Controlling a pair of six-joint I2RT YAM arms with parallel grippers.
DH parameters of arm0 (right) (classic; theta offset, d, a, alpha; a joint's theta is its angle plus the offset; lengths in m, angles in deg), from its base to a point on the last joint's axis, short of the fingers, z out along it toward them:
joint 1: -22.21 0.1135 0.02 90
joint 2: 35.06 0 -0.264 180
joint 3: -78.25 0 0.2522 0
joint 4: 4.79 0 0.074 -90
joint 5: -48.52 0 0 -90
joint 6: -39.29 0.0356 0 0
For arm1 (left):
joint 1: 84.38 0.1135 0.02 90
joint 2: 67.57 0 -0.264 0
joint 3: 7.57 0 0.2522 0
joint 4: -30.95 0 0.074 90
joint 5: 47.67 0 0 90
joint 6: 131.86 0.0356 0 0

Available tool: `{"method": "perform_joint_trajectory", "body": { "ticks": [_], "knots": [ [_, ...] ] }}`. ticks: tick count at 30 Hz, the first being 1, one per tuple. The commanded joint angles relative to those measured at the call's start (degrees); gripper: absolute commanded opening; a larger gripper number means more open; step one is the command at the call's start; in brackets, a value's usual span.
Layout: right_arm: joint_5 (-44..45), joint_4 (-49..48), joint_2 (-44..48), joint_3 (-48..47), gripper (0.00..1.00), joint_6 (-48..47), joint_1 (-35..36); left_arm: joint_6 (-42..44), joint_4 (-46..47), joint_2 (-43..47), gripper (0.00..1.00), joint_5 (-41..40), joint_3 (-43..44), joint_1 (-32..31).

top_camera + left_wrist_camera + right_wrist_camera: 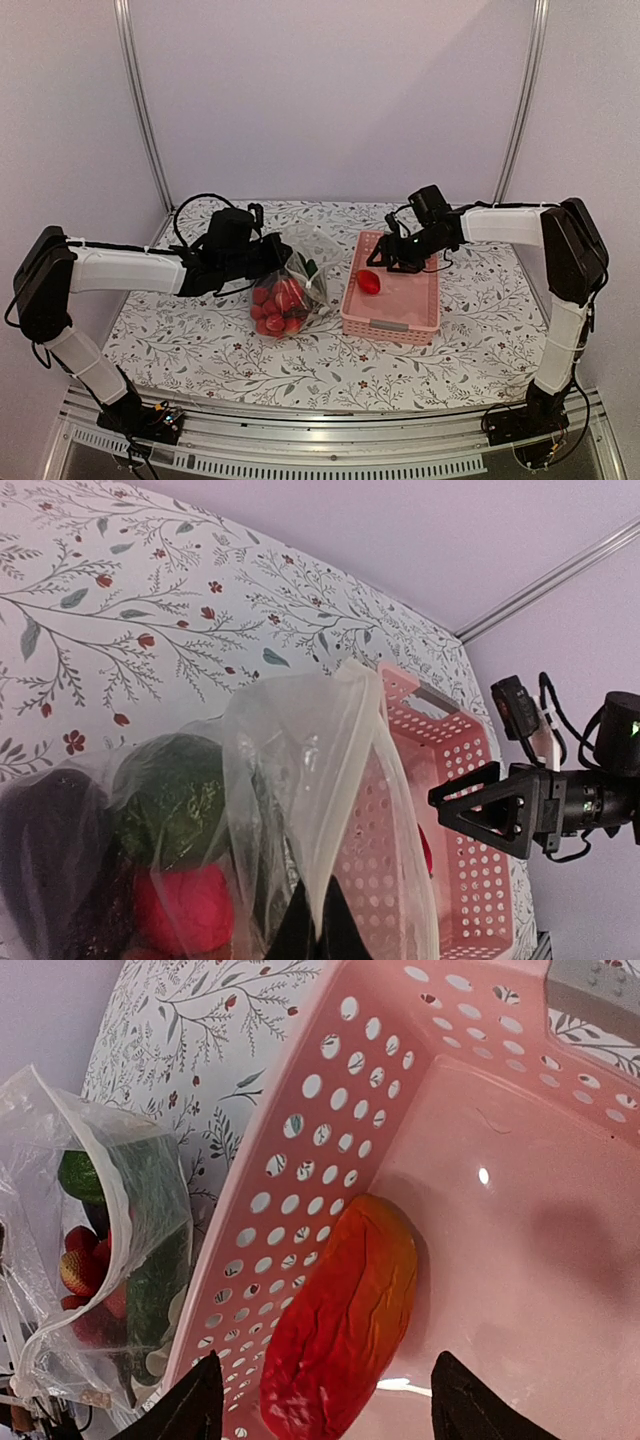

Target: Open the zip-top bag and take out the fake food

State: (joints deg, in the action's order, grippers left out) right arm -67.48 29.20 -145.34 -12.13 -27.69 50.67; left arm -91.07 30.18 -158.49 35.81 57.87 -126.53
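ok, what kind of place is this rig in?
Probably a lab test cell: left arm and right arm bolted to a metal rail, plain walls with frame poles, plastic fake food as props.

The left gripper (312, 925) is closed on a fold of the zip-top bag (300, 750) at the bottom of the view. The bag contains a green avocado (170, 800), a red piece (185, 905) and a dark shape (50, 850), probably the eggplant. The pink basket (445, 750) stands on the table (150, 600) just beside the bag, its far end toward the table's back edge. The right gripper (470, 805) hangs over the basket.
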Motion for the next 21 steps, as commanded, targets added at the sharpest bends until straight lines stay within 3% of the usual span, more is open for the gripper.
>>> {"method": "perform_joint_trajectory", "body": {
  "ticks": [1, 10, 21],
  "knots": [
    [0.18, 3.65, -0.02, -3.06, 0.70, -2.19, -0.03, 1.02, 0.68, -0.28, 0.00, 0.74, -1.10, 0.03],
    [-4.79, 3.70, 2.21, -12.13, 0.64, 0.59, 2.45, 5.00, -0.11, -0.61, 0.00, 1.95, -0.79, -2.13],
    [-7.11, 7.56, -7.62, -24.00, 0.49, 1.28, 10.06, 5.29, -0.04, -1.45, 0.00, 0.99, 0.05, -3.52]
  ]
}}
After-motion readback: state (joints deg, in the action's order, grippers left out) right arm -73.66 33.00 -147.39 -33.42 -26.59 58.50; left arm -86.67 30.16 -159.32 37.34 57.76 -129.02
